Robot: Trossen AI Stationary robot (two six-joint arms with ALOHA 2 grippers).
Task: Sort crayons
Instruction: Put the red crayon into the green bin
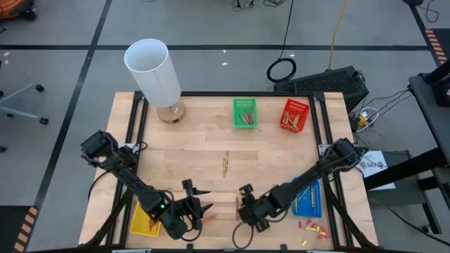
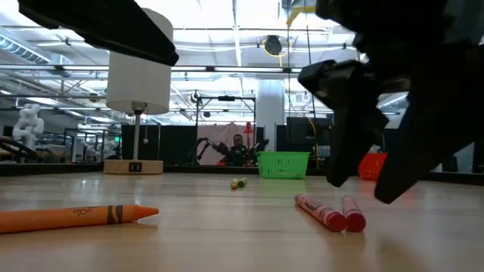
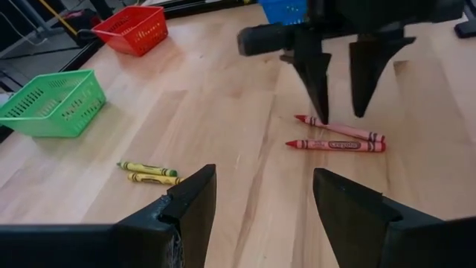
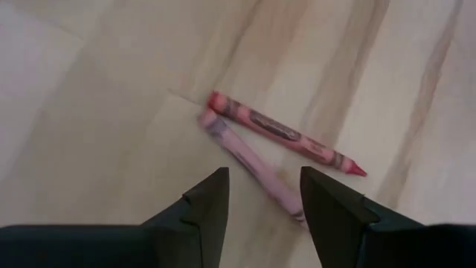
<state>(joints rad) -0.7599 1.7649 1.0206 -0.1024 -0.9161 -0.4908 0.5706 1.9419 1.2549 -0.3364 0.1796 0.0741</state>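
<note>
Two red crayons (image 3: pixel 338 138) lie side by side on the wooden table near its front edge, and also show in the right wrist view (image 4: pixel 282 132) and the low view (image 2: pixel 321 213). My right gripper (image 3: pixel 342 115) is open and points down just above them, one finger on each side of the paler crayon (image 4: pixel 249 160). My left gripper (image 3: pixel 264 201) is open and empty, to their left, facing them. Two olive-yellow crayons (image 3: pixel 149 173) lie mid-table. An orange crayon (image 2: pixel 76 217) lies near the front edge.
A green basket (image 1: pixel 245 114) and a red basket (image 1: pixel 294 116) with crayons stand at the far edge. A blue basket (image 1: pixel 307 199) is at the front right and a yellow one (image 1: pixel 144 223) at the front left. A white lamp (image 1: pixel 158 74) stands far left. Small red and yellow bits (image 1: pixel 313 228) lie at the front right.
</note>
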